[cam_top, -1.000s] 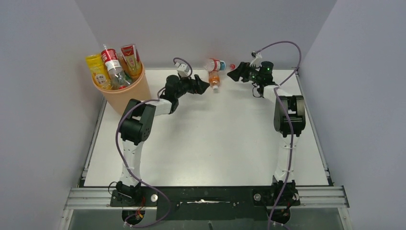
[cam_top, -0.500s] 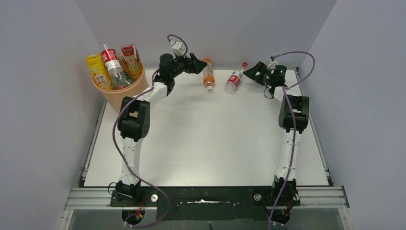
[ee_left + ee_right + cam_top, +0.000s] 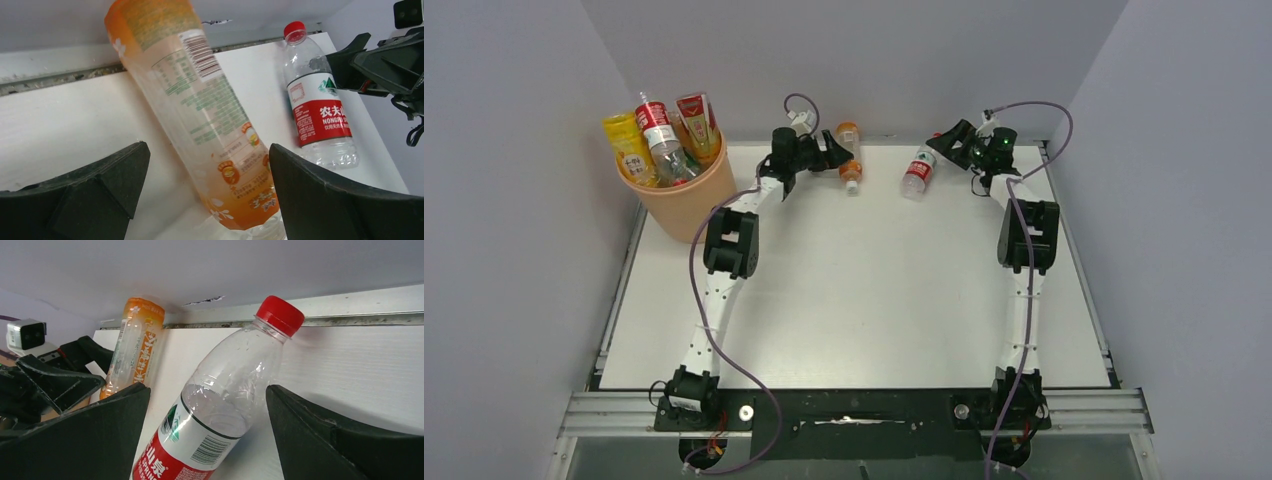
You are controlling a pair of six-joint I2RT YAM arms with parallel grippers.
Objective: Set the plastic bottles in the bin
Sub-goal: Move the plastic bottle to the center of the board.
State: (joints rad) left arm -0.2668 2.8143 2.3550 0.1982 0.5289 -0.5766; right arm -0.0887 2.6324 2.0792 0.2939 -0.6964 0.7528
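Observation:
An orange-labelled plastic bottle [image 3: 849,156] lies on the table near the back wall, cap toward the front. My left gripper [image 3: 208,150] is open, and the orange bottle [image 3: 200,110] lies between its fingers, close to the right one. To its right lies a clear bottle with a red label and red cap [image 3: 918,171]. My right gripper [image 3: 207,390] is open around that red-label bottle [image 3: 225,410], with a gap on each side. The peach-orange bin [image 3: 686,203] stands at the back left with several bottles sticking out of it.
The grey back wall and a metal rail [image 3: 350,319] run just behind both bottles. The two grippers face each other about a bottle length apart; the right gripper [image 3: 380,65] shows in the left wrist view. Purple cables loop over both arms.
The red-label bottle has moved right, away from the orange one. The right gripper's jaws have widened. The left gripper has come down around the orange bottle.

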